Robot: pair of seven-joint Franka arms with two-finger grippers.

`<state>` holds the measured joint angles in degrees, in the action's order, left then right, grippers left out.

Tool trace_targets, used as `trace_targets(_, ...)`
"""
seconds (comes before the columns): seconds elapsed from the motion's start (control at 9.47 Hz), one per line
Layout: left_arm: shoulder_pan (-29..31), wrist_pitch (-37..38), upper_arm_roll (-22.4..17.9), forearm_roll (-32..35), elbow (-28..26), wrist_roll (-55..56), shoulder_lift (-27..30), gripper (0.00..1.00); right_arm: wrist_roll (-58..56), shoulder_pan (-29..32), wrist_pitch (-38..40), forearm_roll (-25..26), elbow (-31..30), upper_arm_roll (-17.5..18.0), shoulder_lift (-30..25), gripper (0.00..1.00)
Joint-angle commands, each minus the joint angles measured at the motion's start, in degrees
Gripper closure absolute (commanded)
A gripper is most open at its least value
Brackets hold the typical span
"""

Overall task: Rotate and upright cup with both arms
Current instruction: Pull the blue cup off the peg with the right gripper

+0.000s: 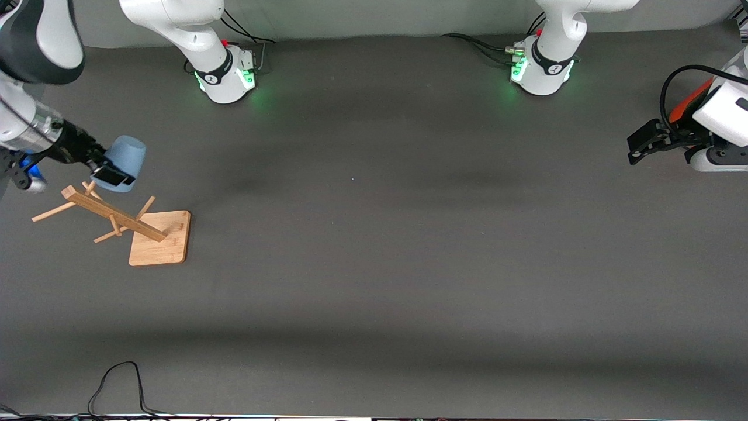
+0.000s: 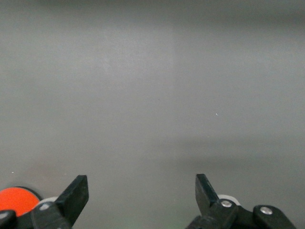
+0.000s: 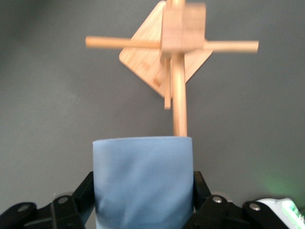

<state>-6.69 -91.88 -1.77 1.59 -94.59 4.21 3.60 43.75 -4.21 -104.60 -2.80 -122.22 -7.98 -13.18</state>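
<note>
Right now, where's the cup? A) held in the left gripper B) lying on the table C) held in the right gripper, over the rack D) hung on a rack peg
C: the right gripper is shut on the cup, up in the air over the rack.

We see two white arms with rounded shells and dark grey joint bands, each base (image 1: 229, 75) glowing green beside a bundle of black cables (image 1: 476, 45). On the right arm there's a silver metal ring ahead of a black wrist, leading to the black right gripper (image 1: 111, 173). The left gripper (image 1: 646, 143) is black too, its angular fingers (image 2: 75, 193) fixed with silver screws, with an orange patch and a looping black cable above it.
</note>
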Motion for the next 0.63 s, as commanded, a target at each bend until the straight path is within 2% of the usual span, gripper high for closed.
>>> trace_targets(0.0,-0.3,0.7,-0.3,-0.1,0.8,-0.8,-0.3,0.0,11.2,-6.7,2.5,-0.4,-0.6,-0.2,-3.6,0.37)
trace_targets(0.32,-0.3,0.7,-0.3,-0.1,0.8,-0.8,-0.3,0.0,33.9,-20.3,3.1,-0.3,0.0,0.1,-3.8,0.37)
trace_targets(0.53,-0.3,0.3,-0.3,-0.2,0.8,-0.8,-0.3,0.0,54.2,-31.6,-0.4,-0.4,2.6,0.1,1.1,0.37)
